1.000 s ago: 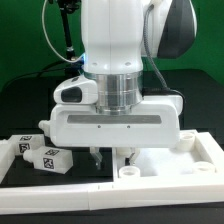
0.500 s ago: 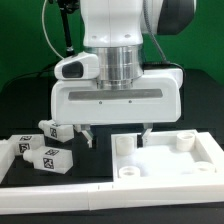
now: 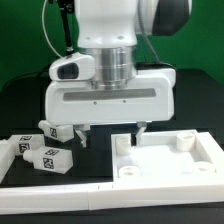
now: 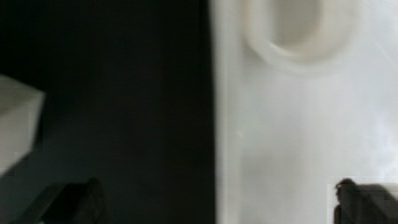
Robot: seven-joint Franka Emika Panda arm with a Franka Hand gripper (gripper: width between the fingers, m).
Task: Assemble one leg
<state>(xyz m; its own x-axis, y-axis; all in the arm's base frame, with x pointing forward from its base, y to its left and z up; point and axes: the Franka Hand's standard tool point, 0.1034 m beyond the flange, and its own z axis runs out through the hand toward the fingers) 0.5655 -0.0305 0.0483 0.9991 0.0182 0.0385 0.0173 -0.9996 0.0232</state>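
Note:
Three white legs with black-and-white tags lie at the exterior view's left: one in front point(image 3: 52, 158), one further left point(image 3: 20, 146), one behind point(image 3: 56, 130). The large white tabletop point(image 3: 170, 165) with raised corner holes lies at the right. My gripper point(image 3: 112, 133) hangs open and empty above the table, over the tabletop's left edge, with one finger point(image 3: 83, 135) close to the rear leg. In the wrist view the gripper point(image 4: 217, 203) is spread wide over the tabletop's edge point(image 4: 302, 130), a corner hole point(image 4: 294, 35) shows, and a white block corner point(image 4: 15, 110) shows too.
A long white strip point(image 3: 60, 190) runs along the front of the black table. A black stand with cables point(image 3: 62, 40) is behind at the left. The arm's wide white hand point(image 3: 108, 98) hides the middle of the table.
The gripper has risen from low at the tabletop's left edge and its fingers have spread wide apart. It has since drifted slightly to the exterior view's left. The legs have not moved.

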